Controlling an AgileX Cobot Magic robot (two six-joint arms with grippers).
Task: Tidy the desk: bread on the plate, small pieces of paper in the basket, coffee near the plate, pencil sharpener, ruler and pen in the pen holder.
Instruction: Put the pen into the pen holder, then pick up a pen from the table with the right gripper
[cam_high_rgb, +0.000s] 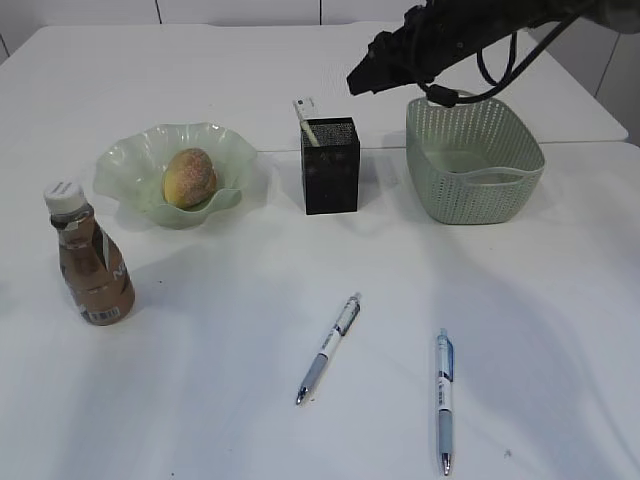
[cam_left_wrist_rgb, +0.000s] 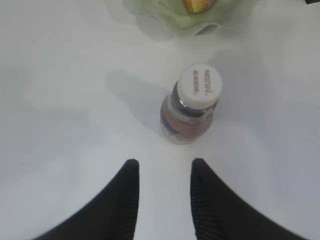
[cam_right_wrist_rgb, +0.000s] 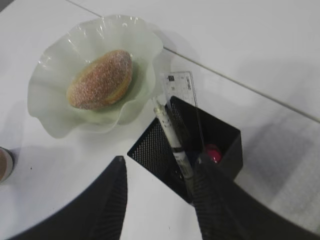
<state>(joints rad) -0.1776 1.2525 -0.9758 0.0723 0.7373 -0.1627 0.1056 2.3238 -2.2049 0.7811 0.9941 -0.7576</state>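
My right pincer (cam_right_wrist_rgb: 160, 200) hangs above the black mesh pen holder (cam_right_wrist_rgb: 200, 145), its two dark fingers (cam_right_wrist_rgb: 112, 200) spread apart with nothing between them: released. Just past its tips a white pen (cam_right_wrist_rgb: 172, 137) and a clear ruler (cam_right_wrist_rgb: 181, 92) lean upright in the near corner of the holder, and something small and red (cam_right_wrist_rgb: 213, 152) lies at the bottom; I cannot tell what it is. From outside, that arm (cam_high_rgb: 420, 45) reaches in from the upper right, over the gap between the holder and the pale green basket (cam_high_rgb: 475, 160) beside it.

My left pincer (cam_left_wrist_rgb: 162, 200) hovers high over the worktop (cam_left_wrist_rgb: 60, 100), fingers parted and empty, with the coffee bottle (cam_left_wrist_rgb: 192, 107) standing upright just ahead of the gap, apart from both tips. Its white cap (cam_left_wrist_rgb: 200, 86) faces the camera.

Further out, the bread (cam_high_rgb: 189, 177) sits in the wavy green plate (cam_high_rgb: 130, 160), left of the holder. The bottle stands on the worktop near the plate, in front of it and to its left. Two more pens lie flat on the near worktop, well away from the holder: one (cam_high_rgb: 328, 348) slanted near the middle, the other (cam_high_rgb: 443, 400) to its right, pointing towards me
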